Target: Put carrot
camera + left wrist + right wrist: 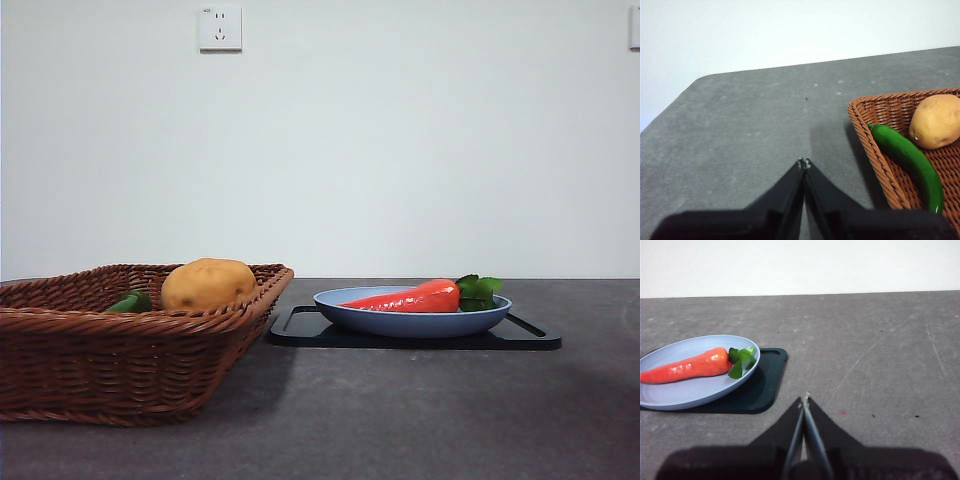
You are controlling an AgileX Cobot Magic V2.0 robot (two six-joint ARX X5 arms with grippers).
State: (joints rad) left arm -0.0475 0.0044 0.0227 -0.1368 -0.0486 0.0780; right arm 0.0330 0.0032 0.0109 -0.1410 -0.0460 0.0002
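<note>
The glossy red-orange carrot (412, 298) with green leaves lies on its side in a light blue plate (400, 322), which rests on a black tray (530, 338). In the right wrist view the carrot (687, 367) lies in the plate (675, 395), and my right gripper (804, 399) is shut and empty over bare table, well apart from the plate's leafy side. My left gripper (804, 163) is shut and empty over bare table beside the wicker basket (867, 145). Neither gripper shows in the front view.
A brown wicker basket (100, 360) stands left of the tray and holds a yellow-brown potato (207, 283) and a green pepper (130, 301). The potato (936, 121) and pepper (910, 160) also show in the left wrist view. A white wall stands behind the dark grey table.
</note>
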